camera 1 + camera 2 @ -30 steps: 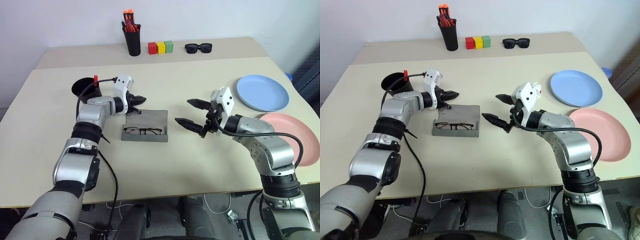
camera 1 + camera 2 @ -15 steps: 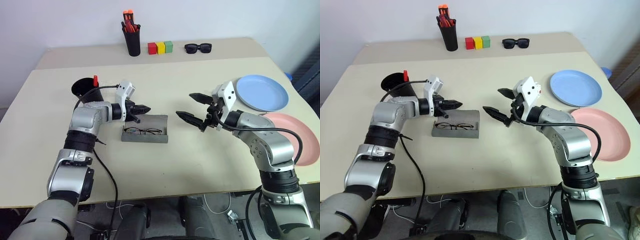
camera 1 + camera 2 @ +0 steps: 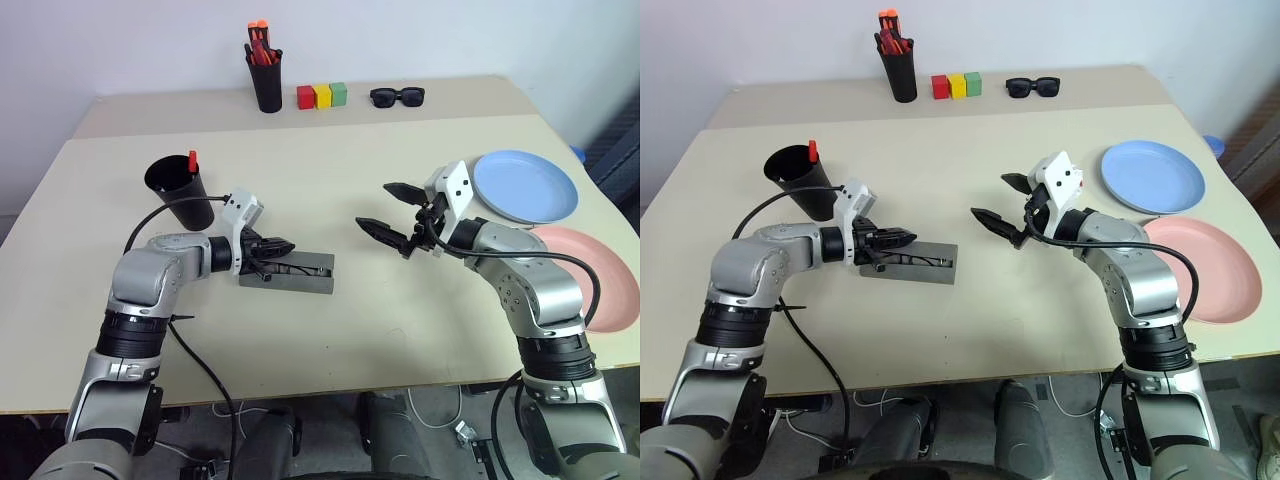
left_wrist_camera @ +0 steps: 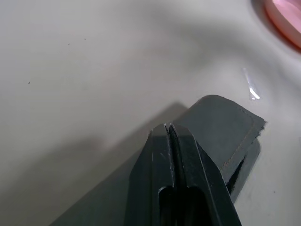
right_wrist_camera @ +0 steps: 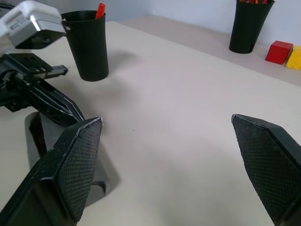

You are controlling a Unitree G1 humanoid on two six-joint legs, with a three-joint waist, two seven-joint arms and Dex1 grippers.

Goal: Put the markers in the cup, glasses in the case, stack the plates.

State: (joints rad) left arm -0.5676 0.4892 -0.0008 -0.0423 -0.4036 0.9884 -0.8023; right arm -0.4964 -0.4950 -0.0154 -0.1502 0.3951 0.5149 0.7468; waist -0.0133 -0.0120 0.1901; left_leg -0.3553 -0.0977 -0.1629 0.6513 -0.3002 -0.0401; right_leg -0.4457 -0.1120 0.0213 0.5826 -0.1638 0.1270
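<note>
Markers cupped, glasses cased, plates not yet stacking.

Standing near the table's left edge: tapered, smooth black plastic cup [image 3: 177,187], a red marker cap [image 3: 191,160] poking over its rim; second marker not discernible inside. Lying toward the table's middle: grey, matte, rectangular case [image 3: 296,272], lid looking partly lowered, with thin dark wire glasses [image 3: 912,261] showing in the gap. Pressing against the case's left end: left gripper [image 3: 277,245], black fingers pinched together and holding nothing visible. Hovering above bare table right of the middle: right gripper [image 3: 388,209], textured fingers spread wide, gripping nothing. Resting apart by the right edge: round, shallow, glossy light blue plate [image 3: 524,186] and salmon pink plate [image 3: 602,272]. Judging closing the lid and stacking as remaining.
</note>
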